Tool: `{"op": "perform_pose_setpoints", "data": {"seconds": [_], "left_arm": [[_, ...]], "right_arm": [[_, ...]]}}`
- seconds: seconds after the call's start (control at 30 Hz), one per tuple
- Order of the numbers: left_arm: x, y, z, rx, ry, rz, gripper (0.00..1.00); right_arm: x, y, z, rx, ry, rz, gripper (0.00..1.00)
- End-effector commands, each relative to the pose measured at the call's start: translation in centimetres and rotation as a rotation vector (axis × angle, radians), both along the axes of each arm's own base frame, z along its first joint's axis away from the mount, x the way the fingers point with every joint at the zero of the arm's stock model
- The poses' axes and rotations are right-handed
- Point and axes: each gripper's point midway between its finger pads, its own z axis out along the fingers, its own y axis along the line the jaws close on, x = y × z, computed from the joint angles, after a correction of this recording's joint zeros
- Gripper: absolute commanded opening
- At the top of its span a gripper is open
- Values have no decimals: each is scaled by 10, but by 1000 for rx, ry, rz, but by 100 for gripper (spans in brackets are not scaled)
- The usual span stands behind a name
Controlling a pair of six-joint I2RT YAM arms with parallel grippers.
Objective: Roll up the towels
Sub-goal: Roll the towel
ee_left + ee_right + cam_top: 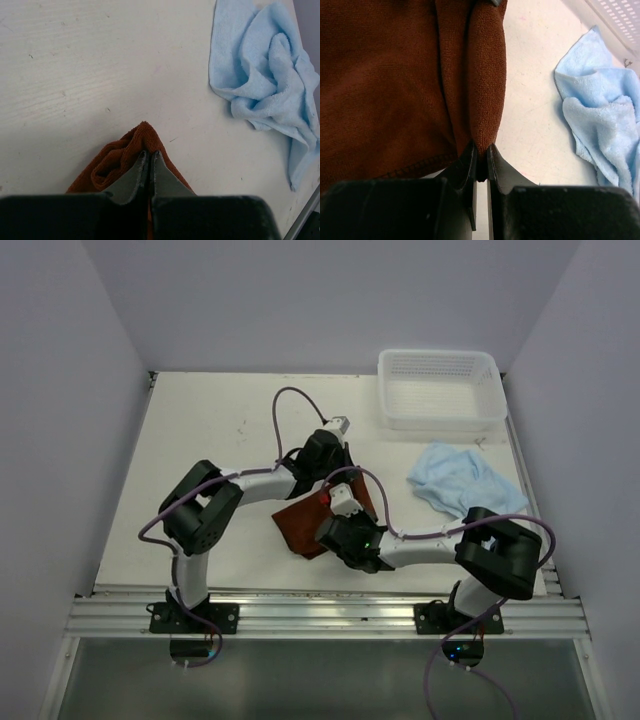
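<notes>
On the worktop (75,75), my left end effector (149,152) and right end effector (481,149) both pinch the rust-brown towel (385,75) at its fold so I can roll it evenly.

rust towel (395,75): deep brown-red, plain, with a darker stitched hem just left of the right gripper (481,160)
blue towel (265,65): pale sky blue, plain terry, ahead and right of the left gripper (149,165)
fingers (135,176): dark grey-black
table (100,60): off-white, faint specks
basket (440,421): white, fine mesh grid
cables (292,390): purple
</notes>
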Motion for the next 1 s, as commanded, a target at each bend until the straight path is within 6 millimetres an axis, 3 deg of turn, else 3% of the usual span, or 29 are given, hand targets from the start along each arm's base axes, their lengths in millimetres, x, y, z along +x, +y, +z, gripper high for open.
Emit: {"op": "perform_pose_setpoints", "data": {"seconds": [0.0,0.43,0.67,0.77,0.97], "left_arm": [[22,6,45,-87,-115,53,0],[3,33,-4,26,-53,69,0],[-3,41,-10,41,-49,78,0],[-3,49,-13,49,-56,108,0],[-10,58,-17,18,-75,142,0]], "right_arm": [[4,3,10,-31,-46,-17,0],[-1,12,-2,-46,20,35,0],[-5,17,-4,-17,56,69,0],[-9,19,-1,37,74,79,4],[-12,30,18,204,95,79,12]]}}
